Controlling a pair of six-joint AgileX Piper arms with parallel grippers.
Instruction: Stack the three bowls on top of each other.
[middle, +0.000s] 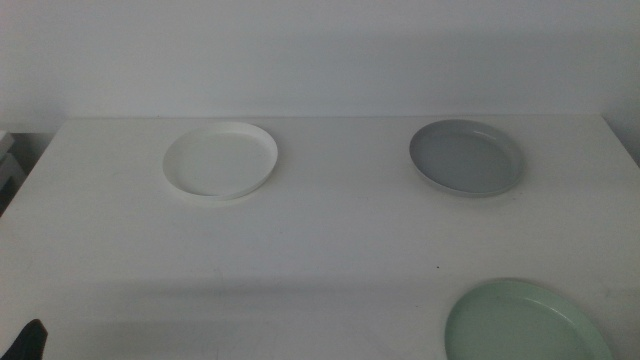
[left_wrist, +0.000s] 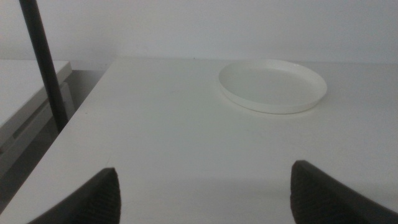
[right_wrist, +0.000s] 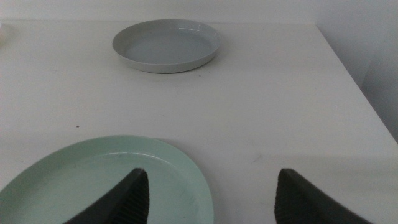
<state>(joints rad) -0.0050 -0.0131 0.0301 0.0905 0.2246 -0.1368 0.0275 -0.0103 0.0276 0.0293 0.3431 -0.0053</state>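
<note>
Three shallow round plastic dishes lie apart, unstacked, on a white table (middle: 330, 240). In the middle view, the white round plastic bowl (middle: 221, 160) sits at about 11 o'clock from the table's centre. The grey round plastic bowl (middle: 466, 157) sits at about 1 o'clock, well apart from the white one. The pale mint green round plastic bowl (middle: 525, 322) lies at about 5 o'clock, partly cut off by the picture's lower edge.

The left gripper (left_wrist: 205, 196) waits near the table's front left corner, at about 7 o'clock, with only a dark tip (middle: 28, 340) showing in the middle view. Its jaws are spread wide and grasp nothing, with the white bowl (left_wrist: 272, 84) well ahead of them.

The right gripper (right_wrist: 208, 196) hovers over the near rim of the green bowl (right_wrist: 93, 180). Its jaws are released, one above the dish and one beside it, and the grey bowl (right_wrist: 166, 45) lies well beyond.

A dark upright pole (left_wrist: 43, 62) stands off the table's left edge.
</note>
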